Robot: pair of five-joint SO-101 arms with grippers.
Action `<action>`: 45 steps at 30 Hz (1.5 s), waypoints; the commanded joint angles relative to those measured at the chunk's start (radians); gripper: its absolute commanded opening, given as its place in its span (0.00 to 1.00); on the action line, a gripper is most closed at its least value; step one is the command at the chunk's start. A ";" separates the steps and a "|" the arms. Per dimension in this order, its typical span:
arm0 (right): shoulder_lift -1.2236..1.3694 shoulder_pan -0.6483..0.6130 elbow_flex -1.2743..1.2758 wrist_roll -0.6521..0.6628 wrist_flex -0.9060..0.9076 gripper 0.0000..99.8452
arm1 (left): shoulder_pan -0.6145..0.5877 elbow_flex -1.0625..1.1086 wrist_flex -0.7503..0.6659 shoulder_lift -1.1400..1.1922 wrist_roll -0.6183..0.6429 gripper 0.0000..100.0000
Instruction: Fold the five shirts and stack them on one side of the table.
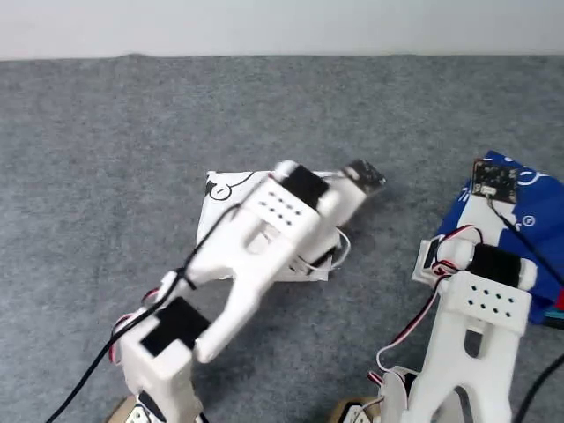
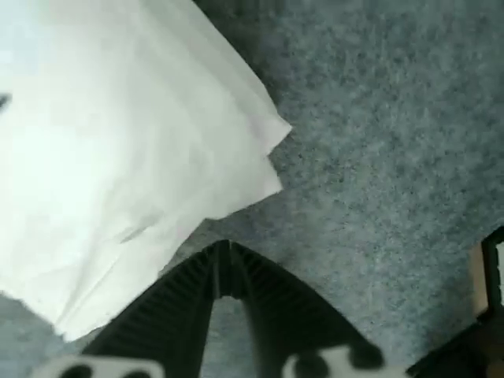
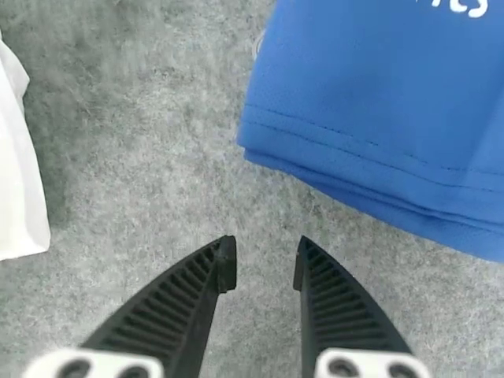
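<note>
One white shirt (image 2: 118, 142), beside left jaws

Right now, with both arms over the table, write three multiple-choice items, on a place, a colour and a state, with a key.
1. In the high view, the blue shirt lies: A) at the right; B) in the middle; C) at the left.
2. The middle shirt, under the left arm, is: A) red; B) white; C) green.
3. The right gripper has its jaws: A) shut on the blue shirt; B) shut on nothing; C) open.
Key: 1A, it lies by the right edge; 2B, its cloth is white; 3C, a gap shows between them.
</note>
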 commanded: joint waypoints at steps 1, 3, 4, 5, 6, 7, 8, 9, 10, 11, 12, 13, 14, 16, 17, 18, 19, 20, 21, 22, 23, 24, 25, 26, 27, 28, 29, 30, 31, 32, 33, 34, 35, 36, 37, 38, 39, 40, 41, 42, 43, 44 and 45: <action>-0.033 0.012 -0.014 -0.002 0.010 0.14 | -0.091 -0.019 0.028 -0.097 -0.009 0.00; -0.033 0.012 -0.014 -0.002 0.010 0.14 | -0.140 -0.036 0.026 -0.097 -0.009 0.00; -0.033 0.012 -0.014 -0.002 0.008 0.14 | -0.161 -0.039 0.025 -0.094 -0.009 0.00; -0.033 0.010 -0.014 -0.002 0.008 0.14 | -0.181 -0.039 0.014 -0.087 -0.006 0.00; -0.033 0.010 -0.014 -0.002 0.007 0.14 | -0.199 -0.035 0.003 -0.080 -0.005 0.00; -0.033 0.010 -0.014 -0.002 0.007 0.14 | -0.216 -0.028 -0.003 -0.068 -0.005 0.00; -0.033 0.010 -0.014 -0.002 0.007 0.14 | -0.233 -0.016 -0.014 -0.049 -0.005 0.00; -0.033 0.010 -0.014 -0.002 0.007 0.14 | -0.247 -0.001 -0.020 -0.026 -0.005 0.00; -0.033 0.010 -0.014 -0.002 0.008 0.14 | -0.261 0.018 -0.020 -0.003 -0.006 0.00; -0.033 0.010 -0.014 -0.002 0.008 0.14 | -0.272 0.042 -0.017 0.020 -0.006 0.00; -0.033 0.010 -0.014 -0.002 0.008 0.14 | -0.278 0.071 -0.017 0.041 -0.006 0.00; -0.033 0.010 -0.014 -0.002 0.008 0.14 | -0.279 0.107 -0.020 0.060 -0.005 0.00; -0.033 0.010 -0.014 -0.002 0.008 0.14 | -0.273 0.143 -0.023 0.077 -0.005 0.00; -0.033 0.010 -0.014 -0.002 0.007 0.14 | -0.255 0.217 -0.048 0.100 -0.006 0.00; -0.033 0.010 -0.014 -0.002 0.007 0.14 | -0.247 0.249 -0.060 0.101 -0.006 0.00; -0.033 0.010 -0.014 -0.002 0.005 0.14 | -0.244 0.272 -0.075 0.095 -0.006 0.00; -0.033 0.010 -0.014 -0.002 0.005 0.14 | -0.245 0.280 -0.081 0.084 -0.006 0.00; -0.033 0.010 -0.014 -0.002 0.005 0.14 | -0.253 0.282 -0.083 0.066 -0.006 0.00; -0.033 0.010 -0.014 -0.002 0.004 0.14 | -0.259 0.275 -0.083 0.043 -0.006 0.00; -0.033 0.010 -0.014 -0.002 0.002 0.14 | -0.270 0.263 -0.077 0.012 -0.006 0.00; -0.033 0.010 -0.014 -0.002 0.001 0.14 | -0.281 0.251 -0.069 -0.020 -0.008 0.00; -0.033 0.010 -0.014 -0.002 0.001 0.14 | -0.296 0.236 -0.055 -0.057 -0.009 0.00; -0.033 0.010 -0.014 -0.002 -0.001 0.14 | -0.315 0.220 -0.043 -0.094 -0.009 0.00; -0.033 0.010 -0.014 -0.002 -0.001 0.14 | -0.336 0.205 -0.032 -0.130 -0.009 0.00; -0.033 0.010 -0.014 -0.002 -0.001 0.14 | -0.361 0.194 -0.021 -0.163 -0.009 0.00; -0.033 0.010 -0.014 -0.002 -0.001 0.14 | -0.385 0.186 -0.014 -0.186 -0.009 0.00; -0.033 0.008 -0.014 -0.002 -0.001 0.14 | -0.410 0.186 -0.014 -0.209 -0.011 0.00; -0.033 0.007 -0.014 -0.003 -0.001 0.14 | -0.433 0.186 -0.011 -0.224 -0.011 0.00; -0.033 0.005 -0.014 -0.005 -0.001 0.14 | -0.450 0.186 -0.009 -0.227 -0.011 0.00; -0.033 0.005 -0.014 -0.006 -0.001 0.14 | -0.466 0.186 -0.008 -0.226 -0.020 0.00; -0.033 0.005 -0.014 -0.006 -0.002 0.14 | -0.477 0.191 -0.011 -0.219 -0.038 0.00; -0.033 0.005 -0.014 -0.008 -0.002 0.14 | -0.482 0.199 -0.015 -0.210 -0.049 0.00; -0.033 0.005 -0.014 -0.008 -0.002 0.14 | -0.483 0.205 -0.023 -0.196 -0.055 0.00; -0.033 0.005 -0.014 -0.008 -0.002 0.14 | -0.485 0.214 -0.038 -0.178 -0.054 0.00; -0.033 0.005 -0.014 -0.008 -0.002 0.14 | -0.486 0.226 -0.052 -0.158 -0.054 0.00; -0.033 0.005 -0.014 -0.008 -0.002 0.14 | -0.489 0.240 -0.074 -0.135 -0.057 0.00; -0.033 0.005 -0.014 -0.008 -0.002 0.14 | -0.489 0.260 -0.095 -0.107 -0.058 0.00; -0.033 0.005 -0.014 -0.008 -0.001 0.14 | -0.489 0.283 -0.117 -0.081 -0.058 0.00; -0.033 0.005 -0.014 -0.008 -0.001 0.14 | -0.488 0.309 -0.135 -0.058 -0.058 0.00; -0.033 0.008 -0.014 -0.006 -0.001 0.14 | -0.483 0.337 -0.155 -0.041 -0.058 0.00; -0.033 0.010 -0.014 -0.005 0.001 0.14 | -0.482 0.363 -0.173 -0.026 -0.058 0.00; -0.033 0.010 -0.014 -0.003 0.002 0.14 | -0.482 0.389 -0.189 -0.017 -0.057 0.00; -0.033 0.010 -0.014 -0.003 0.004 0.14 | -0.482 0.414 -0.199 -0.012 -0.058 0.00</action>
